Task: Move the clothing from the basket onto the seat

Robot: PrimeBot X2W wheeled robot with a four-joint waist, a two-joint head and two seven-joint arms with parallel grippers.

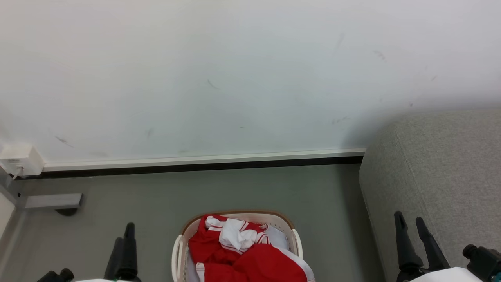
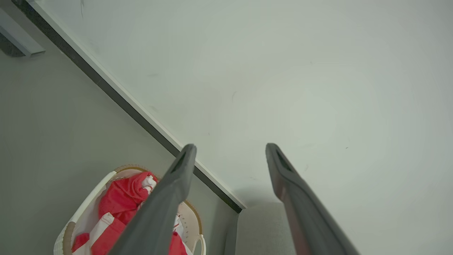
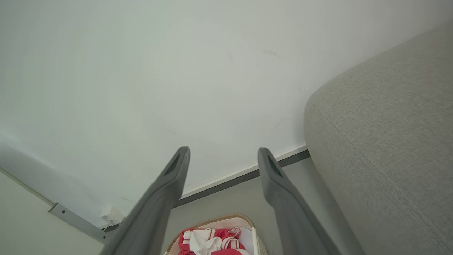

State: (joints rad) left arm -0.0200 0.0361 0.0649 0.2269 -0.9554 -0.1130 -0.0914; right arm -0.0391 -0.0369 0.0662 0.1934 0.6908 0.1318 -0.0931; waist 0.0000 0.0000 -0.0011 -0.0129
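Note:
The basket (image 1: 235,212), cream-white with a brown rim, stands on the floor at the bottom centre of the head view. It holds the clothing (image 1: 219,248), crumpled red fabric with white trim and a white bunch on top. The seat (image 1: 442,176), a light grey sofa, rises at the right. My left gripper (image 1: 124,233) hangs open to the left of the basket, with nothing between its fingers. My right gripper (image 1: 409,217) is open in front of the sofa's side. The left wrist view shows the left gripper (image 2: 230,147) beside the basket (image 2: 85,205) and clothing (image 2: 120,198). The right wrist view shows the right gripper (image 3: 223,151), basket (image 3: 212,219), clothing (image 3: 184,239) and seat (image 3: 382,141).
A pale wall (image 1: 235,78) with a white and black baseboard (image 1: 195,162) runs behind the basket. A white box (image 1: 19,160) and a grey metal bracket (image 1: 53,200) sit at the far left. Grey-green floor (image 1: 156,196) lies between the basket and the wall.

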